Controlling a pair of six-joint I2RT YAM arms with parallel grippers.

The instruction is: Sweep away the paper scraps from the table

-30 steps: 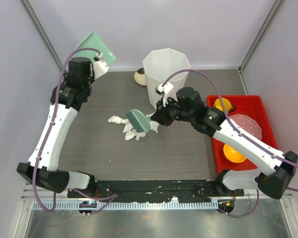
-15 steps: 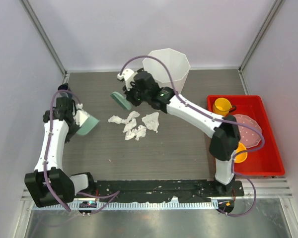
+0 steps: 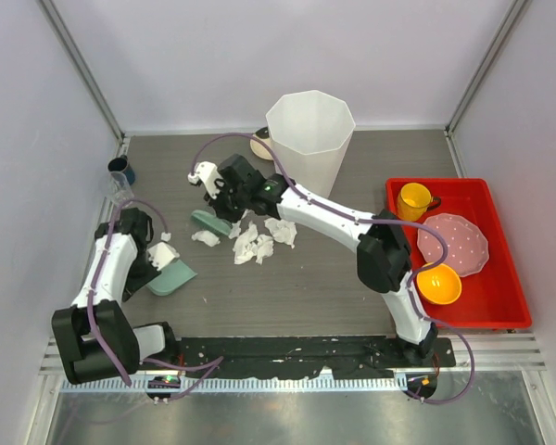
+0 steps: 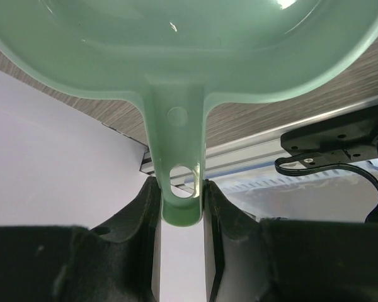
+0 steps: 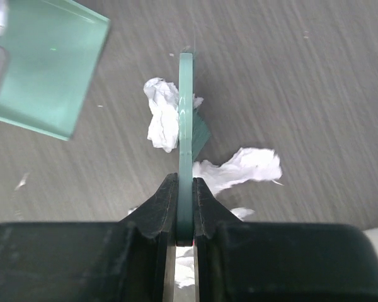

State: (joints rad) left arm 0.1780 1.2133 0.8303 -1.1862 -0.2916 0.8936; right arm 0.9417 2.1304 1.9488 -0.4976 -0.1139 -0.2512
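Note:
Several white paper scraps lie bunched on the dark wood-grain table, with one scrap a little to their left. My right gripper reaches across over them and is shut on a thin green sweeper, whose edge stands on the table between two scraps. The sweeper runs straight out from the right gripper. My left gripper is shut on the handle of a green dustpan, which rests low at the table's left. The dustpan lies apart from the scraps.
A tall white faceted bin stands at the back, with a small round object beside it. A red tray at the right holds a yellow cup, a pink plate and an orange bowl. A dark cup sits at the far left.
The left arm has brought the dustpan down from the back left corner to the table's left side. The right arm has swung the sweeper to the left side of the scraps.

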